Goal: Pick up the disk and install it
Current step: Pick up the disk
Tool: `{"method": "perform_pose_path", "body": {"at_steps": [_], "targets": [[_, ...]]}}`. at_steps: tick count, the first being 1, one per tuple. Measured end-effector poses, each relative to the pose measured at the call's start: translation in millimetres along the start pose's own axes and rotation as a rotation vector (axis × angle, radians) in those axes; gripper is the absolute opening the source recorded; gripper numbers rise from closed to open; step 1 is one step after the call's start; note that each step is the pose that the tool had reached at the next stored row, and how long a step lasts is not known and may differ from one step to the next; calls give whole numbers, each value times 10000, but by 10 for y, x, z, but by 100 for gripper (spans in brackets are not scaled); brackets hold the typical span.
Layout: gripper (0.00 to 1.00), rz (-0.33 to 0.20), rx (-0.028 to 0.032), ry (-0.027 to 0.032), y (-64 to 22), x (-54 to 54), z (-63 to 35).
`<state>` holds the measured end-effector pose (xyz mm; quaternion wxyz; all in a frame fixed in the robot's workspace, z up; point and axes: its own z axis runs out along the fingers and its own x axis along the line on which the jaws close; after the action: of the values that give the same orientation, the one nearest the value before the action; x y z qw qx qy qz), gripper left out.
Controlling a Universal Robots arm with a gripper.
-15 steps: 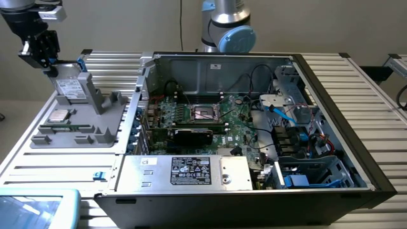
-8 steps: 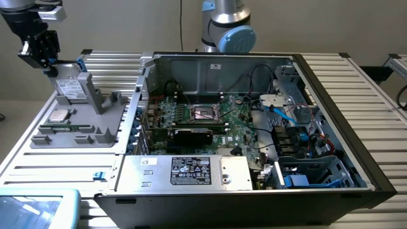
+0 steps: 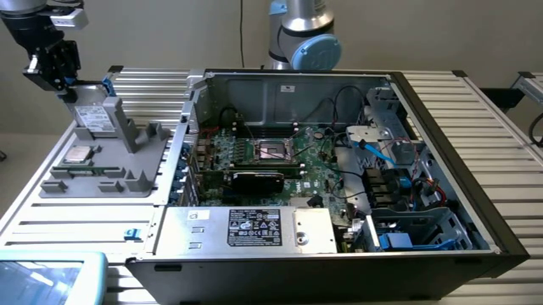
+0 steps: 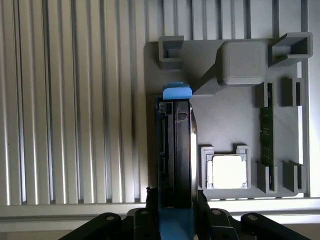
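The fingers (image 4: 202,205) were clamped on the disk (image 4: 175,150), not yet lifted from its grey holder (image 4: 235,120) at the exterior view's left, right beside the computer case (image 3: 288,95).

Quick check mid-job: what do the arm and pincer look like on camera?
The arm has silver-grey tubular joints with a round light-blue cap. The pincer is black and blocky, with a small pale-grey box mounted at its wrist.

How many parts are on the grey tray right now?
3: the disk standing on edge in its slot, the square chip lying flat in its pocket, and the memory stick beside the chip. None seems hidden.
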<state>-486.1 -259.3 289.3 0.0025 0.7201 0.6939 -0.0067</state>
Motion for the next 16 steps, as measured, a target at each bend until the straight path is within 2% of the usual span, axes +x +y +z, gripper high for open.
{"method": "perform_pose_path", "body": {"at_steps": [3,6,12,16], "targets": [[37,0,-3,1,1,0,-9],[37,0,-4,0,7,0,-62],[37,-2,-93,4,26,-1,-158],[37,-4,-128,5,43,-1,-197]]}}
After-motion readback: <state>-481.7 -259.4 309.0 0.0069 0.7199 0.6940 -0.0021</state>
